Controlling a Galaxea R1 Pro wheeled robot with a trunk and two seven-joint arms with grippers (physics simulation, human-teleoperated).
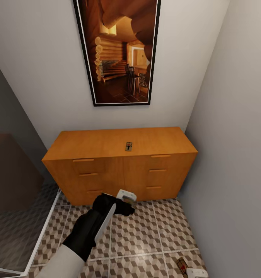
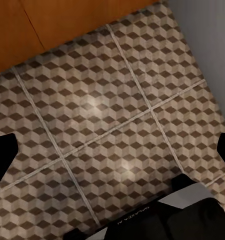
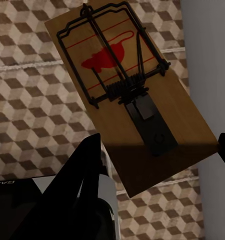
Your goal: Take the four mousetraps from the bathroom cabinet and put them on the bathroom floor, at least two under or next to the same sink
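One mousetrap [image 1: 128,146] lies on top of the orange-brown cabinet [image 1: 107,170], near the middle of its top. A second mousetrap [image 3: 127,95], a wooden board with a red mouse print and dark wire, sits between the fingers of my right gripper [image 3: 157,145], well above the cube-pattern bathroom floor [image 1: 145,235]. In the head view that mousetrap [image 1: 181,265] and the right gripper [image 1: 195,273] are at the lower right, by the grey wall. My left gripper [image 1: 126,200] hangs open and empty in front of the cabinet's lower drawers. The left wrist view has its fingertips [image 2: 3,152] wide apart over bare floor tiles [image 2: 107,115].
A large framed picture [image 1: 116,50] hangs above the cabinet. A glass shower screen [image 1: 18,193] with darker tray tiles borders the floor on the left. The grey wall [image 1: 238,154] closes the right side. The cabinet fills the corner's full width.
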